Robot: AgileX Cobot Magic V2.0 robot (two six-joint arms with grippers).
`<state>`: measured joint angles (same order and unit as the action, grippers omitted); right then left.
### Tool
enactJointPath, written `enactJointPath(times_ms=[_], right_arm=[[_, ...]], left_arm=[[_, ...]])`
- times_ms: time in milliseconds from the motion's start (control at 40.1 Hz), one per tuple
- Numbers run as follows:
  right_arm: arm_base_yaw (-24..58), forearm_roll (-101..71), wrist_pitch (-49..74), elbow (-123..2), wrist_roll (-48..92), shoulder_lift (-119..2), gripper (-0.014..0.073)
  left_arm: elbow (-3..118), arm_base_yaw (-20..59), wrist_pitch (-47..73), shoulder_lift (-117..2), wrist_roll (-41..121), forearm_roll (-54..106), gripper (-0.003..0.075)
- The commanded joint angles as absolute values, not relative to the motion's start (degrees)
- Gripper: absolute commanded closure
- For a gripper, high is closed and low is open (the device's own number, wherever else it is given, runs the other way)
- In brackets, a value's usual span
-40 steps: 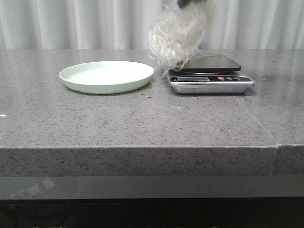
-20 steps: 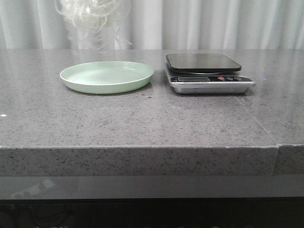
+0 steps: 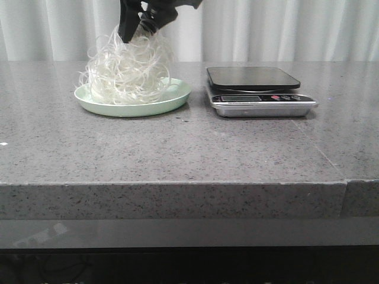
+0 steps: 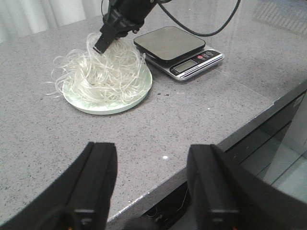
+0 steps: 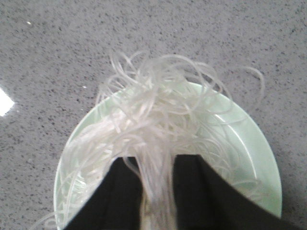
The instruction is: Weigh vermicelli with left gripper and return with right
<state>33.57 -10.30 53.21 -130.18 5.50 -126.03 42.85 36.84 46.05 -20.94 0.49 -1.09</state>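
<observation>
The vermicelli (image 3: 127, 74) is a fluffy whitish nest whose lower strands rest on the pale green plate (image 3: 177, 97) at the table's back left. My right gripper (image 3: 131, 32) comes down from above and is shut on the top bundle of strands. In the right wrist view the strands (image 5: 153, 120) run between the two black fingers (image 5: 157, 165) above the plate (image 5: 254, 163). My left gripper (image 4: 151, 153) is open and empty over the table's front edge, well away from the plate (image 4: 112, 109) and the vermicelli (image 4: 103, 76). The left gripper is out of the front view.
A digital kitchen scale (image 3: 254, 77) with a dark bare platform stands just right of the plate; it also shows in the left wrist view (image 4: 168, 43). The right arm's cable hangs above the scale. White curtains close off the back. The table's front edge drops off near my left gripper.
The vermicelli has moved left from above the scale and come down onto the plate. The right gripper has dropped into the front view with it.
</observation>
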Motion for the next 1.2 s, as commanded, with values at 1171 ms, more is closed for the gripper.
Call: enactJointPath(times_ms=[1171], right_arm=[[33.4,-0.6,38.5,-73.8,-1.7,-63.1,0.0114]], left_arm=[[44.2,36.8,42.0,-21.5,0.0,-0.6,0.0292]])
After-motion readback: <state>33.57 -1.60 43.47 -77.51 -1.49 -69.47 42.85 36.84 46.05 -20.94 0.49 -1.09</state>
